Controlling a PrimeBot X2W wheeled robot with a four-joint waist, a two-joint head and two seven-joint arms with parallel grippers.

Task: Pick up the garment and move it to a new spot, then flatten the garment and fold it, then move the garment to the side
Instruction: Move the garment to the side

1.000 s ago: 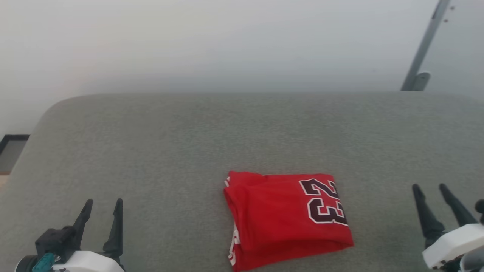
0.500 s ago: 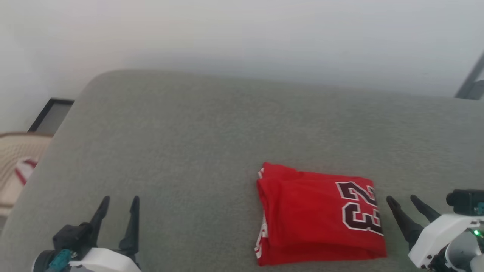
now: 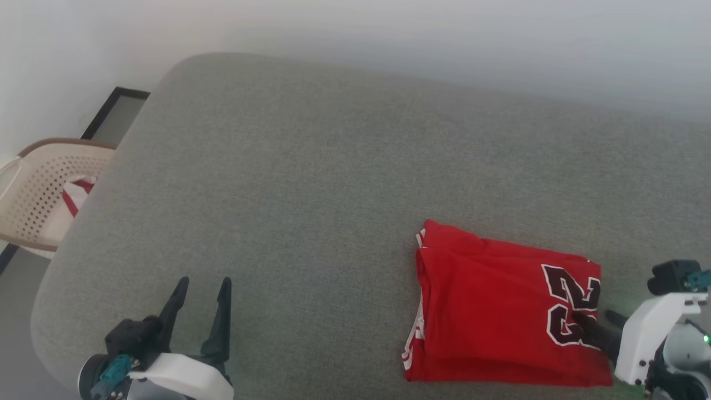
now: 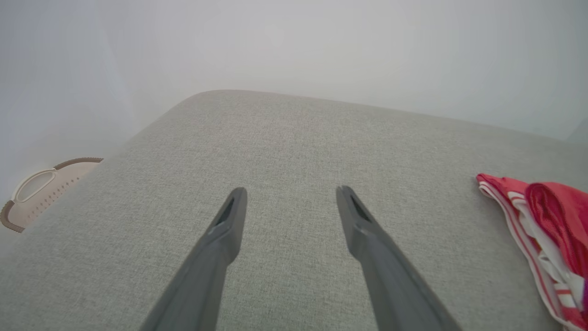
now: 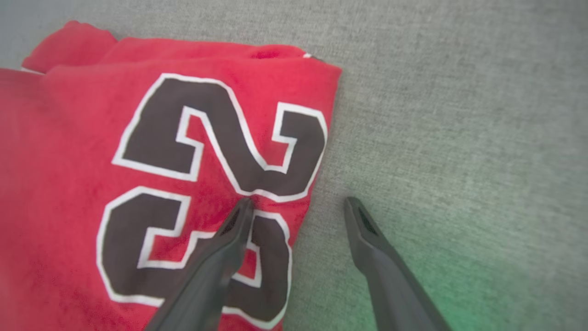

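The garment [image 3: 489, 311], a red jersey with a dark "23" outlined in white, lies folded on the grey cushion [image 3: 333, 194] at the lower right. My right gripper [image 3: 593, 318] stands open at its right edge. In the right wrist view the right gripper [image 5: 298, 202] straddles that edge, one finger over the "23" of the garment [image 5: 138, 161] and the other over bare cushion. My left gripper [image 3: 204, 283] is open over bare cushion at the lower left, well apart from the shirt. From the left wrist, the left gripper [image 4: 290, 192] holds nothing, and the garment's striped trim [image 4: 551, 220] shows at far right.
A beige perforated basket [image 3: 39, 189] stands off the cushion's left end, holding a small red-and-white striped cloth [image 3: 75, 194]; its rim [image 4: 41, 188] also shows from the left wrist. The cushion's rounded left edge [image 3: 66, 250] drops to the floor. A pale wall lies behind.
The head view has swung left, bringing the basket into sight and shifting the garment right in the picture. My right gripper has closed in on the garment's right edge; both grippers stay open.
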